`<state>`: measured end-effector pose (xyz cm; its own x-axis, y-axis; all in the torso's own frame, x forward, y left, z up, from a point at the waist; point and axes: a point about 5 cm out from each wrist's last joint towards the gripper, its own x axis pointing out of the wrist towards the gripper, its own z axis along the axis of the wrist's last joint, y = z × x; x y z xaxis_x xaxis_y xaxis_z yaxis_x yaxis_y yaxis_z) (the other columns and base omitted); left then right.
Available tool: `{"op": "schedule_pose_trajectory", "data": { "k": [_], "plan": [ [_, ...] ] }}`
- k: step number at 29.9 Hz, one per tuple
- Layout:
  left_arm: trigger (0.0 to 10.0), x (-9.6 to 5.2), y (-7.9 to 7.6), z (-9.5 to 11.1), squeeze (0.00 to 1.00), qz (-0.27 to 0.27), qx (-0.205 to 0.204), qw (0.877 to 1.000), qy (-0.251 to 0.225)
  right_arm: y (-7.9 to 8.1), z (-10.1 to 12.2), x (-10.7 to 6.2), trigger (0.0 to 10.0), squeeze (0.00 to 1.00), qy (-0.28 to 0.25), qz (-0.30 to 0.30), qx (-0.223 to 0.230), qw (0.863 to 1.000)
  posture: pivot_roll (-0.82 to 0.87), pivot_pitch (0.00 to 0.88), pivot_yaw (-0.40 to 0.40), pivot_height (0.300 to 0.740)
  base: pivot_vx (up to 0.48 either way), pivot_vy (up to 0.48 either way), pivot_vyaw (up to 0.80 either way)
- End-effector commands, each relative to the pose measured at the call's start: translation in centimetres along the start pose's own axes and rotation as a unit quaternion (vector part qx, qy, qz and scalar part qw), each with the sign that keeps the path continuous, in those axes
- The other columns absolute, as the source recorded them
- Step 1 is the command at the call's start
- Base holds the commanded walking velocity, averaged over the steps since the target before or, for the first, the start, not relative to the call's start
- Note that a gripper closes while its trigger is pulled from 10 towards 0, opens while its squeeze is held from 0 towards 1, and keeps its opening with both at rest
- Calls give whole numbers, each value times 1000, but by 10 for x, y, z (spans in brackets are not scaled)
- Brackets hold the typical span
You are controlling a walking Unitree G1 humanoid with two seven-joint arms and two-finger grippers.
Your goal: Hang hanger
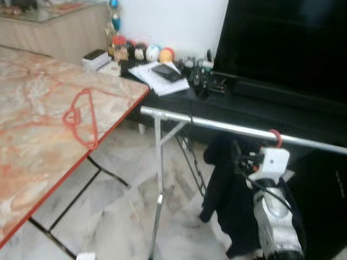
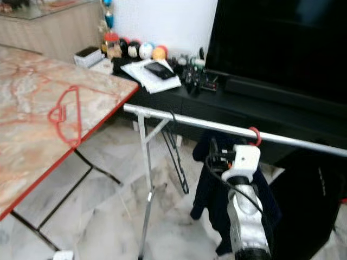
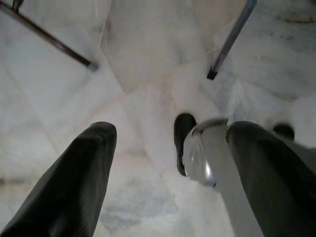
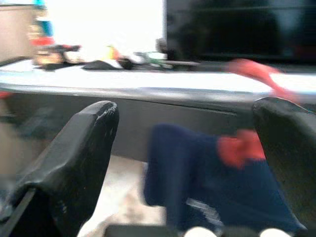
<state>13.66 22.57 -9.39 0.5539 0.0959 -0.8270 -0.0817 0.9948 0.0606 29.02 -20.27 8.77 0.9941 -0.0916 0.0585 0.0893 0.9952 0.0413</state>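
The red hanger point(image 2: 255, 135) is hooked over the silver rail point(image 2: 190, 123), a dark navy garment point(image 2: 209, 184) draped below it, and the right gripper point(image 4: 185, 163) sits just beside it with fingers spread wide, holding nothing. From here the smart move looks like a straight, slow retreat so a finger doesn't snag the cloth. The hook points up over the bar, the hanger's long axis apparently running along the rail; the left gripper point(image 3: 168, 168) hangs open above the floor.
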Motion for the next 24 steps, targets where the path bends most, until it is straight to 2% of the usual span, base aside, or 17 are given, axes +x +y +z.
{"op": "schedule_pose_trajectory", "data": {
  "k": [1,4,5,6,7,12,16,17,22,24],
  "plan": [
    [10000,0,-4,-1,0,-7,0,1000,6,-18,1,-5,10000,0,0,-45,-14,999,-48,0,-23,740,0,0,0],
    [10000,0,2,-1,0,-5,-2,1000,5,-32,1,-12,10000,0,2,-92,-33,995,-45,0,-25,740,0,0,0],
    [10000,-2,9,-2,0,-2,-3,1000,6,-42,2,-18,10000,0,5,-121,-46,992,-44,0,-26,740,0,0,0],
    [10000,-2,9,-2,0,-2,-3,1000,6,-42,2,-18,10000,0,5,-121,-46,992,-44,0,-26,740,0,0,0],
    [10000,-3,15,-4,0,1,-3,1000,6,-50,3,-24,10000,0,5,-140,-55,989,-44,0,-26,740,0,0,0],
    [10000,-6,20,-8,0,2,-1,1000,10,-60,6,-31,10000,0,16,-143,-70,987,-57,0,-21,740,0,0,0],
    [10000,-4,5,-9,0,-9,3,1000,10,-71,-1,-26,10000,0,68,-149,-112,980,-57,0,-21,740,0,0,0],
    [10000,-2,-1,-8,0,-13,5,1000,10,-79,-11,-24,10000,0,132,-151,-132,971,-61,0,-20,740,0,0,0],
    [10000,-1,-6,-6,0,-15,6,1000,10,-92,-15,-19,10000,0,194,-137,-149,960,-57,0,-25,740,0,0,0],
    [10000,0,-4,-4,0,-12,5,1000,11,-94,-21,-17,10000,0,227,-108,-156,955,-59,0,-27,740,0,0,0]
  ]
}}
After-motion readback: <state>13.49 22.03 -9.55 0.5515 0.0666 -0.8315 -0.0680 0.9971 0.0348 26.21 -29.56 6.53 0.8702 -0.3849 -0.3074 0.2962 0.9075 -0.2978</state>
